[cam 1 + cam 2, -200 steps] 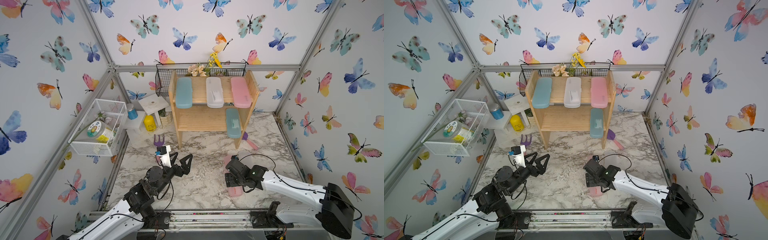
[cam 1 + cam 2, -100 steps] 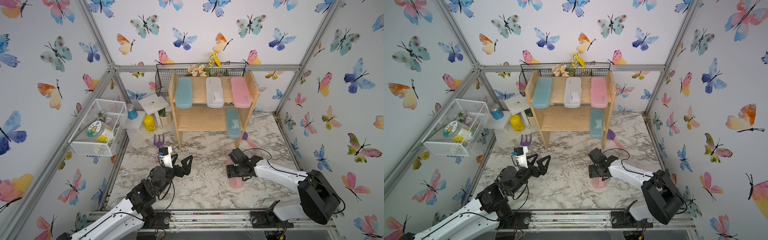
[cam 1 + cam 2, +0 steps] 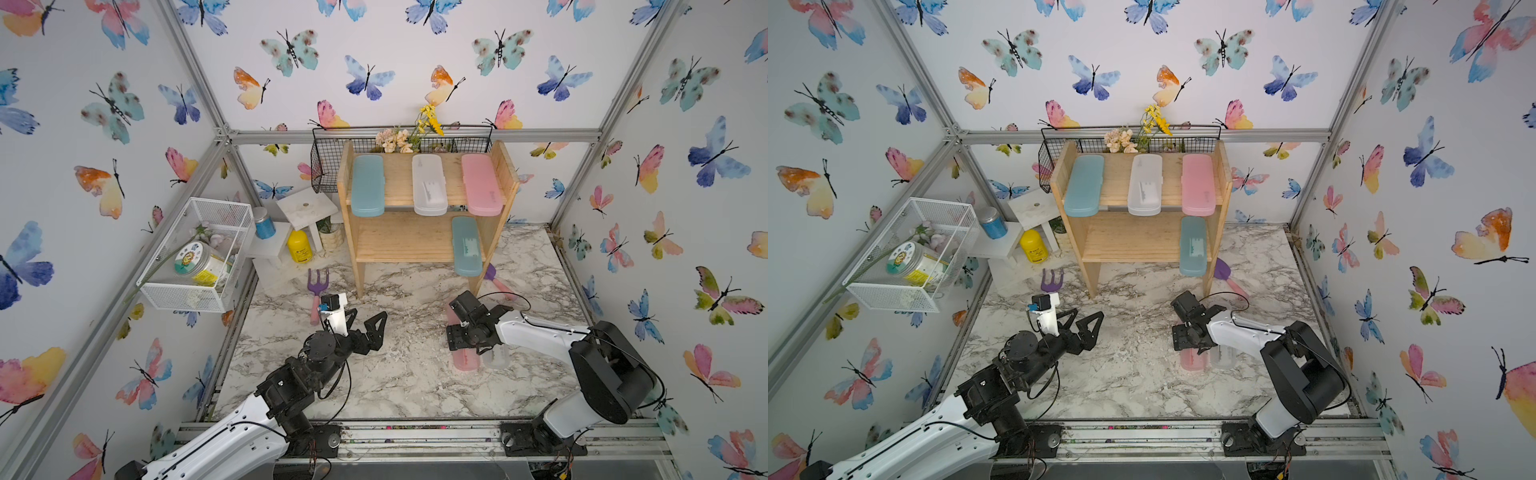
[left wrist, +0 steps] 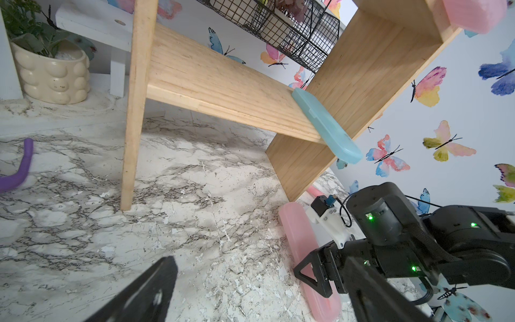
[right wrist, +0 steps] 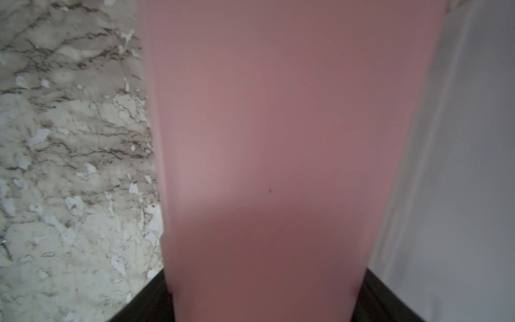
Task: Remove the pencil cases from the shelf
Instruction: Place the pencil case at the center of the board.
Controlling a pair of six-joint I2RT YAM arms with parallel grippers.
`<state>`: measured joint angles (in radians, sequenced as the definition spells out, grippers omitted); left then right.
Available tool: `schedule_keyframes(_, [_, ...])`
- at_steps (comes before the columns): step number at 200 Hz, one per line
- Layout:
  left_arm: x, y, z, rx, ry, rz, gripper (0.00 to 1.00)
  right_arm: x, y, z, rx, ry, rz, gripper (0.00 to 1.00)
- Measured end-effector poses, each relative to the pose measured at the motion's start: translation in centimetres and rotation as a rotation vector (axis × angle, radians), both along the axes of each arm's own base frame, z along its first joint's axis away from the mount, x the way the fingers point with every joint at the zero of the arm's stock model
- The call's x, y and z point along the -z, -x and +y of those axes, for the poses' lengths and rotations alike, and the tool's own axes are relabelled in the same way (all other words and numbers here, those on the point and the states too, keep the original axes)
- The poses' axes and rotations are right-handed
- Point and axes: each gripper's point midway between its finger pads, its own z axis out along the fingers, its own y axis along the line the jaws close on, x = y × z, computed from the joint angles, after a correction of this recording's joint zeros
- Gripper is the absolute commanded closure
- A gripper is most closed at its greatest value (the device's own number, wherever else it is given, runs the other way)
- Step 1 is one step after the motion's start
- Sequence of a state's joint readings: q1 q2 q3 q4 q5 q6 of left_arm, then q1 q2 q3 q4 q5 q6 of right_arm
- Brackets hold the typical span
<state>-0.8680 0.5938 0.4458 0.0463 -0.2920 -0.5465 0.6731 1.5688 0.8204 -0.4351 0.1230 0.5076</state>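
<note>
The pink pencil case (image 3: 465,360), frosted and long with rounded ends, lies flat on the marble table (image 3: 399,382) in front of the shelf (image 3: 399,245), just beside a white pencil case (image 3: 497,357). The right gripper (image 3: 467,336) clasps it across its width, with the jaws wide apart. The left gripper (image 3: 365,319) hovers fully spread and holds nothing.

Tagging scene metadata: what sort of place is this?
Likely a staged robot test cell, not a real room: an aluminium frame holds butterfly wallpaper panels around a marble-print tabletop.
</note>
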Motion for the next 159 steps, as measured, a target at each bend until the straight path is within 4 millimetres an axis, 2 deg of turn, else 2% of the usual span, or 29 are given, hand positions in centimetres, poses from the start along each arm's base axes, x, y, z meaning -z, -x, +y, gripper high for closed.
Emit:
schedule_keyframes(42, [0.2,0.0,0.0,-0.001,-0.003,0.004,0.01,-0.3,-0.2,0.2,-0.014,-0.008,-0.014,0.01])
schedule_keyframes(62, [0.2,0.0,0.0,-0.001,-0.003,0.004,0.01,-1.5,-0.4,0.5,-0.025,-0.035,-0.041,0.01])
schedule_keyframes(87, [0.2,0.0,0.0,-0.001,-0.001,0.005,0.01,-3.9,-0.6,0.8,-0.033,-0.082,-0.097,0.03])
schedule_keyframes(90, [0.2,0.0,0.0,-0.001,-0.001,0.005,0.01,-4.3,-0.6,0.8,-0.033,-0.09,-0.106,0.09])
schedule_keyframes(102, [0.2,0.0,0.0,-0.001,-0.001,0.005,0.01,-5.7,-0.7,1.0,-0.036,-0.124,-0.142,0.51])
schedule_keyframes(107, [0.3,0.0,0.0,-0.001,-0.001,0.006,0.01,-6.4,-0.7,1.1,-0.038,-0.141,-0.159,0.72])
schedule_keyframes(110, [0.2,0.0,0.0,-0.001,-0.001,0.006,0.01,-6.8,-0.7,1.2,-0.039,-0.153,-0.169,0.9])
schedule_keyframes(113, [0.3,0.0,0.0,-0.001,-0.001,0.006,0.01,-7.1,-0.7,1.2,-0.04,-0.162,-0.177,0.96])
schedule_keyframes(135, [0.3,0.0,0.0,-0.001,0.0,0.007,0.01,-8.4,-0.7,1.4,-0.043,-0.198,-0.215,0.97])
schedule_keyframes(159, [0.5,-0.1,-0.1,-0.002,-0.001,0.014,0.01,-6.9,-0.7,1.6,-0.043,-0.181,-0.177,0.97])
